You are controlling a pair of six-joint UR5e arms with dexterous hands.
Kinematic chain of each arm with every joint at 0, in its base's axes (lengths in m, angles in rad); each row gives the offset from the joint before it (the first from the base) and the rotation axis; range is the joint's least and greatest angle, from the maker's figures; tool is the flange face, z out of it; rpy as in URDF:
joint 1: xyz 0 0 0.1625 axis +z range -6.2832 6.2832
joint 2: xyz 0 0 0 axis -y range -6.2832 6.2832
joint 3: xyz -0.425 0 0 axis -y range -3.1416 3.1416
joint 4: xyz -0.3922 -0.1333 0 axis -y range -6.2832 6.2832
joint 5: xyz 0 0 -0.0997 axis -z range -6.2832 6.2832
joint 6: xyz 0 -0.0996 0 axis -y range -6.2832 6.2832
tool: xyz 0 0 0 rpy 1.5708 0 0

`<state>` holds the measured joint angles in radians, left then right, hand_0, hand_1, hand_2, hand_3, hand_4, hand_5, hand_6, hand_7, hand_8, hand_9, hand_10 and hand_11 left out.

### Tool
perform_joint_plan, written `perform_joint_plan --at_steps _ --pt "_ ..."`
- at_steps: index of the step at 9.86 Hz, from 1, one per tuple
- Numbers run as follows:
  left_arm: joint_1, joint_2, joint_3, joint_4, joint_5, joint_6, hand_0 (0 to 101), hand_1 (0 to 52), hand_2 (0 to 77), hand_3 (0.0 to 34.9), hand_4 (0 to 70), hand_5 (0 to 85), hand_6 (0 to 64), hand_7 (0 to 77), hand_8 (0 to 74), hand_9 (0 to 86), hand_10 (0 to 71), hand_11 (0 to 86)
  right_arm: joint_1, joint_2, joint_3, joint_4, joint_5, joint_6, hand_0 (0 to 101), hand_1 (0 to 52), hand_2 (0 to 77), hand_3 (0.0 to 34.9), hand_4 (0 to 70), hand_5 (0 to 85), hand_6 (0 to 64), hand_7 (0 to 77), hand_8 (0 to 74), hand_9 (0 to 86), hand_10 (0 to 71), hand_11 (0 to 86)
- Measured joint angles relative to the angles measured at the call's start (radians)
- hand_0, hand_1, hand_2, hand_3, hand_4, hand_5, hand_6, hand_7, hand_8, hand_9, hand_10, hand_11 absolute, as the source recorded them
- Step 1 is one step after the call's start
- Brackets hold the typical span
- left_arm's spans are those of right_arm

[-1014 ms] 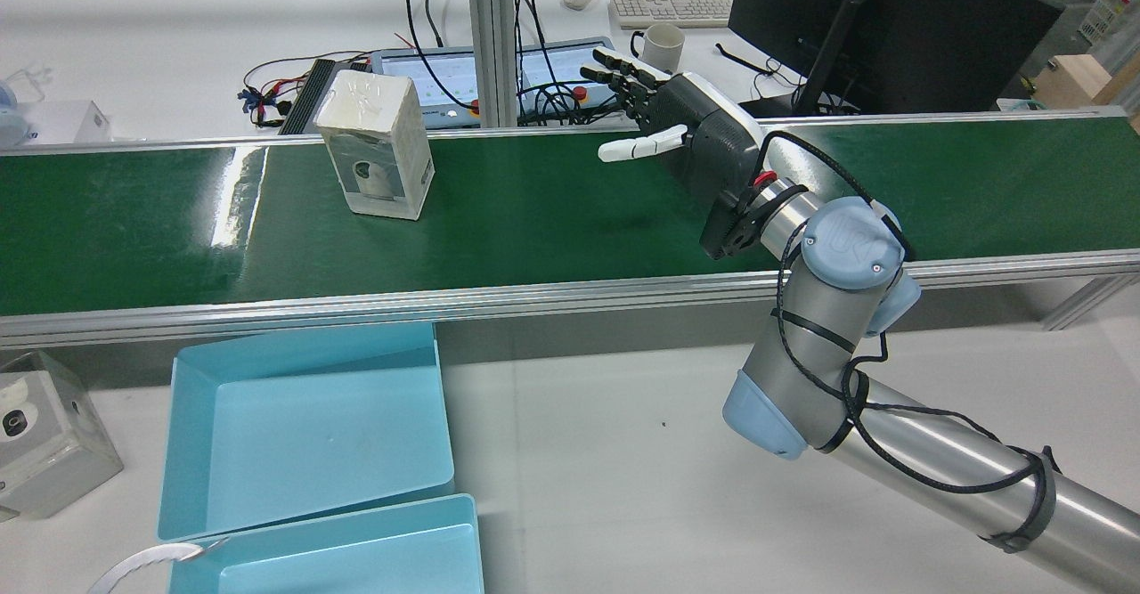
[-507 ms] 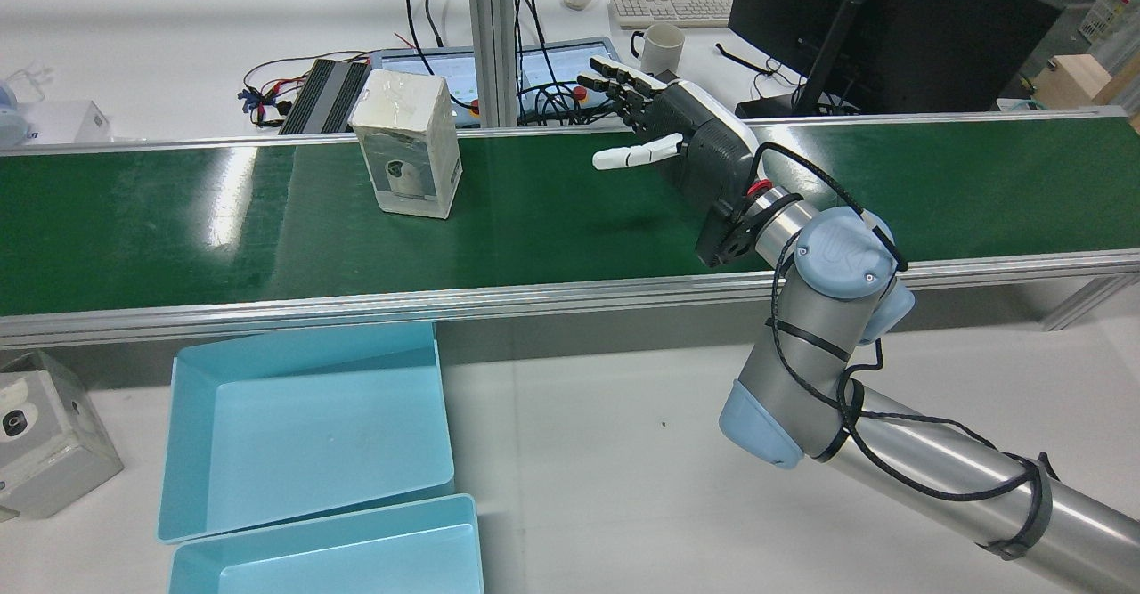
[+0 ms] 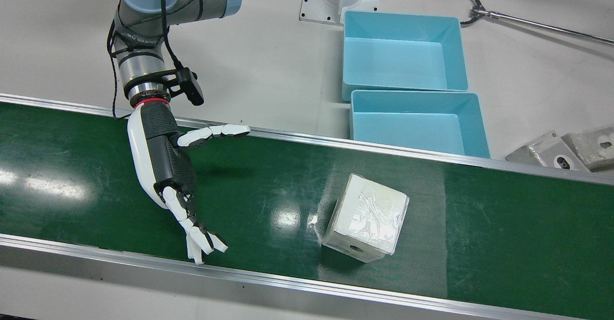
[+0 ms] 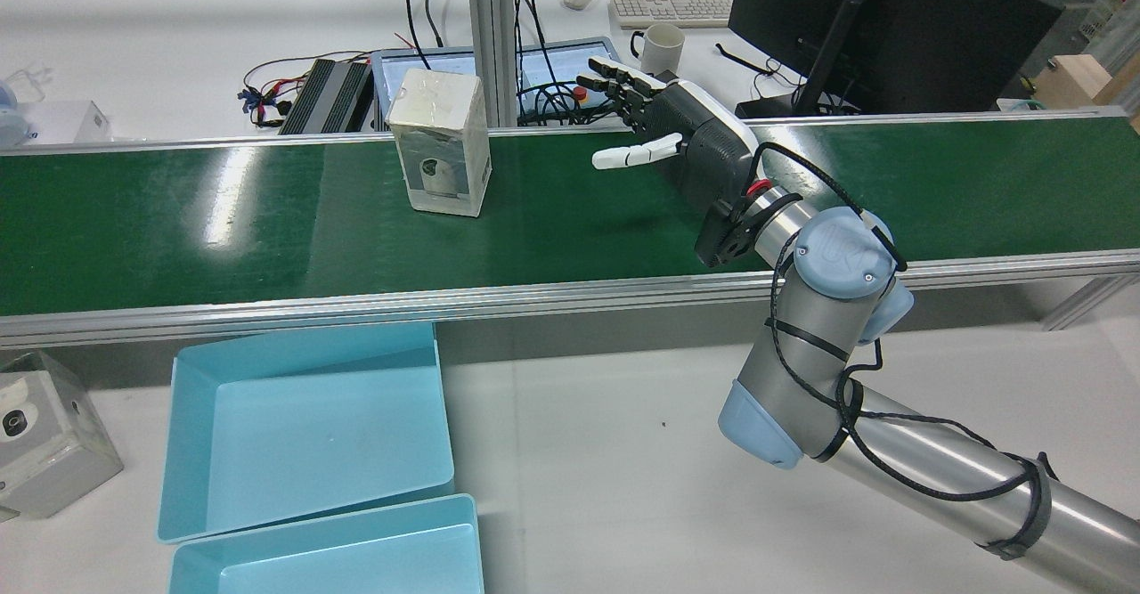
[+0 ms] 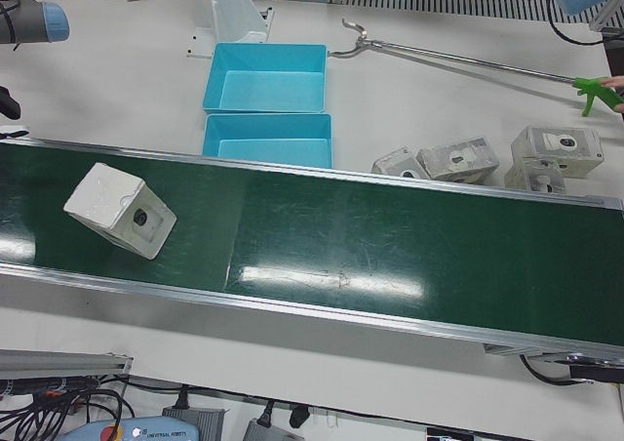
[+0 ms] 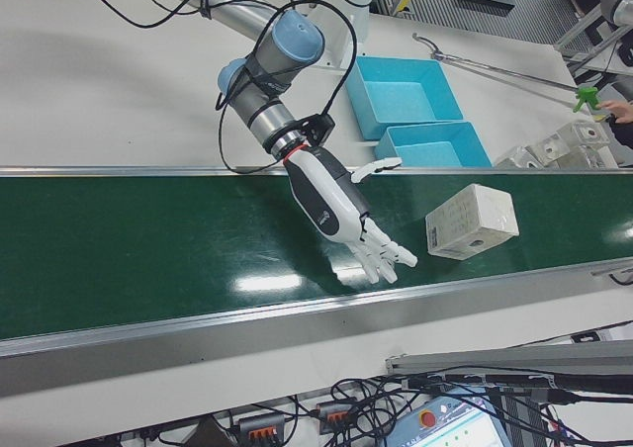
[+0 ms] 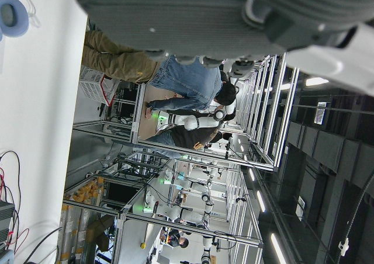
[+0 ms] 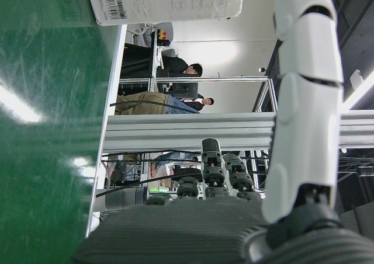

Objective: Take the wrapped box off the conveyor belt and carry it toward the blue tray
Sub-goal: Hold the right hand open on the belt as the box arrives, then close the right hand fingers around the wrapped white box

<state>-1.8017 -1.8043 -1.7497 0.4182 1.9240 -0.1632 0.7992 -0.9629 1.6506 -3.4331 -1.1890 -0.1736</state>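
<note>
My right robot hand [image 4: 663,144] hangs low over the green conveyor belt [image 4: 570,220], fingers spread wide, thumb out to the side, palm facing along the belt; it holds nothing. My left robot hand does not appear in the fixed views; its own camera shows only part of its body against the room, so I cannot tell whether it is spread or closed.

The white rectangular box wrapped in clear plastic film [image 3: 366,224] stands upright on the belt, toward its far edge from my side, well apart from my right robot hand and in line with its open palm. Nothing lies between them.

Handling, as a judgement: it looks like a stiff carton, probably light. The film is glossy and wrinkled, so I expect it to be slippery and to shift a little under the fingers [image 3: 201,238]. Best hold is likely across the two broad opposite faces, thumb on one and fingers on the other, around mid-height so that it does not tip.

Surroundings: two light blue rectangular plastic trays [image 4: 307,438] sit on the white surface [image 4: 606,451] on my side of the belt, both empty. Several grey wrapped boxes [image 5: 458,158] lie beside them. The belt's aluminium side rail [image 4: 534,300] stands between box and trays, so the carry must lift over it. A long metal reacher tool with a green handle [image 5: 468,60] lies beyond the trays, away from that path.
</note>
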Motion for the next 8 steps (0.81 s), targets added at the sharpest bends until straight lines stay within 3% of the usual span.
perform_joint_plan --at_steps 8 --pt "0.000 0.000 0.000 0.000 0.000 0.000 0 0.0 1.1 0.0 0.0 1.1 0.0 0.5 0.5 0.0 0.5 0.5 -0.026 0.019 -0.041 0.003 0.027 -0.010 47 13.6 13.1 0.6 7.6 8.2 3.8 14.7 4.4 4.9 0.0 1.1"
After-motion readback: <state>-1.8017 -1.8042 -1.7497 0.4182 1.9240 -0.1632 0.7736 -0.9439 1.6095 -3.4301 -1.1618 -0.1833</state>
